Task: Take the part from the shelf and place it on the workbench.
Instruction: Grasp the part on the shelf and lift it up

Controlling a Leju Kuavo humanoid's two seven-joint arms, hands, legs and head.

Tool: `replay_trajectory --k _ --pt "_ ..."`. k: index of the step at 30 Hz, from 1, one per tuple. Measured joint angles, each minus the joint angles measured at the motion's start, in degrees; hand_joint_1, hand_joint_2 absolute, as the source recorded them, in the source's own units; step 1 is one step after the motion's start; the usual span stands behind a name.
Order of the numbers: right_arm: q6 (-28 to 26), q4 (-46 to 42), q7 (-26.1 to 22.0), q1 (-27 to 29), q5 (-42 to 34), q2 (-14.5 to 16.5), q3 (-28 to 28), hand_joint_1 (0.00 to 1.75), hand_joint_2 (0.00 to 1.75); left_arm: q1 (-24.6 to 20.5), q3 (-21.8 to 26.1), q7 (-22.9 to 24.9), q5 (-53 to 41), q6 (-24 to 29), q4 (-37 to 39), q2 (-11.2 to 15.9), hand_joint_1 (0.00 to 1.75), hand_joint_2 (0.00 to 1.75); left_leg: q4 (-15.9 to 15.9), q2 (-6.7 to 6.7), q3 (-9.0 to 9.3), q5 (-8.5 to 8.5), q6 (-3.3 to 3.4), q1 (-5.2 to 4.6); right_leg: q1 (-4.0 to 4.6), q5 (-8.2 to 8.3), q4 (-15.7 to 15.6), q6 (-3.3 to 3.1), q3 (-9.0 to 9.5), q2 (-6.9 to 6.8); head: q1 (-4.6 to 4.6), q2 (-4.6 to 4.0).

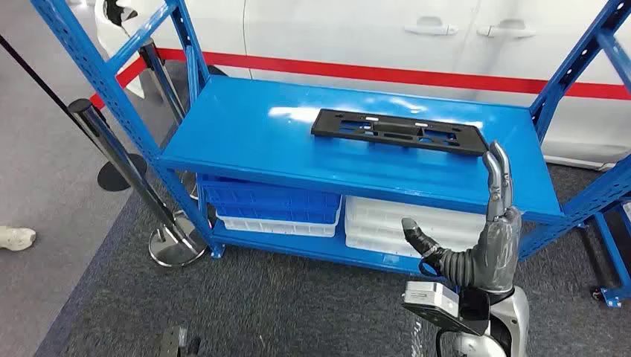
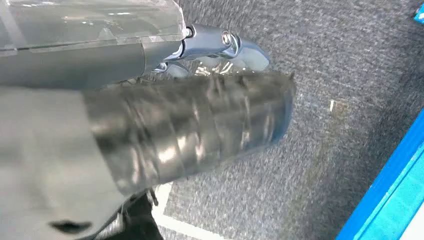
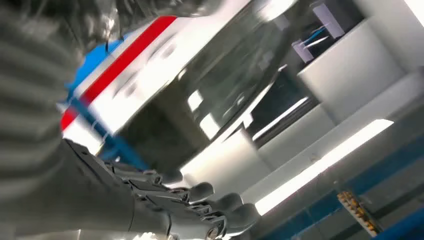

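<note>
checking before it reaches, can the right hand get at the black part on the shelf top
Probably yes: the right hand is raised, open, near the black part, which lies alone on the blue shelf, nothing between them.

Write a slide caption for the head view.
Open right robot hand raised near black part lying on blue shelf.

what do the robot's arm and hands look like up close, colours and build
The right hand has dark grey segmented fingers with metallic knuckles, a thick grey thumb and a grey palm. Below it sit a silver-grey box at the wrist, black cables and a glossy white forearm shell. In the right wrist view the fingers look dark and jointed beside a grey ribbed cover. The left hand shows a dark glossy thumb and a shiny metal link.
</note>
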Motion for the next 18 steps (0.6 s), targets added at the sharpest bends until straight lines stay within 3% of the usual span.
replay_trajectory --k 3,5,6,7,9,11,13,16,17,18 --pt "0.0 -1.35 -1.24 0.64 -1.27 -0.08 0.14 0.0 0.0 0.02 -0.39 0.03 0.04 0.35 0.02 0.03 0.0 0.0 0.87 0.03 -0.11 -0.72 -0.73 0.66 -0.82 0.95 2.07 0.39 -1.78 -0.15 -0.04 0.0" --pt "0.01 -2.23 -2.26 0.77 -2.74 -0.08 0.16 0.0 0.0 0.0 -0.55 0.03 0.11 0.62 0.04 0.04 0.0 0.0 2.82 -0.03 -0.38 -2.1 -2.01 1.69 -2.02 4.93 -3.03 1.56 0.0 -0.48 0.0 0.0" --pt "0.01 -2.46 -2.58 0.76 -3.46 -0.08 0.18 0.0 0.0 -0.02 -0.62 0.02 0.15 0.74 0.05 0.06 0.0 0.0 4.18 -0.1 -0.91 -3.04 -2.84 2.01 -2.32 6.18 -5.89 2.22 1.2 -0.49 0.07 0.0" --pt "0.02 -2.76 -2.82 0.82 -4.12 -0.08 0.25 0.0 0.0 -0.08 -0.69 -0.01 0.23 0.82 0.06 0.13 0.0 0.0 5.69 -0.17 -1.54 -3.99 -3.62 2.23 -2.55 6.76 -7.77 2.25 1.97 -0.38 0.25 0.0" --pt "0.07 -3.35 -3.12 1.01 -5.1 -0.14 0.44 0.0 0.0 -0.19 -0.87 -0.09 0.39 1.06 0.08 0.26 0.0 0.0 7.4 -0.26 -2.64 -5.02 -4.67 2.21 -2.42 5.83 -7.67 1.27 1.74 0.02 0.43 0.0" --pt "0.13 -4.0 -3.29 1.18 -5.87 -0.24 0.56 0.0 0.0 -0.25 -1.1 -0.1 0.48 1.37 0.09 0.23 0.0 0.0 7.85 -0.19 -2.88 -5.36 -5.01 2.44 -2.28 5.57 -6.85 -0.1 1.12 0.07 0.23 0.0" --pt "0.22 -4.56 -3.41 1.22 -6.42 -0.28 0.62 0.0 0.0 -0.36 -1.26 -0.05 0.5 1.71 0.09 0.18 0.0 0.0 10.8 -0.02 -4.2 -7.11 -4.73 2.39 -1.94 5.52 -6.72 -0.86 1.01 0.05 -0.12 0.0" --pt "0.3 -5.0 -3.46 1.36 -7.08 -0.29 0.74 0.0 0.0 -0.49 -1.41 -0.05 0.56 2.09 0.09 0.19 0.0 0.0 22.5 0.08 -10.53 -11.78 -3.39 1.03 -1.1 5.57 -7.03 -1.43 1.15 -0.03 -0.66 0.0" --pt "0.3 -5.02 -3.46 1.45 -7.28 -0.29 0.77 0.0 0.0 -0.47 -1.47 -0.05 0.57 2.24 0.1 0.2 0.0 0.0 25.18 0.07 -12.32 -12.13 -2.75 0.46 -0.66 5.55 -7.07 -1.63 1.21 -0.04 -0.77 0.0" --pt "0.29 -5.04 -3.46 1.52 -7.47 -0.3 0.8 0.0 0.0 -0.45 -1.53 -0.05 0.59 2.4 0.1 0.21 0.0 0.0 25.78 0.05 -13.14 -11.35 -1.9 -0.16 -0.17 5.48 -7.1 -1.84 1.32 -0.01 -0.82 0.0"
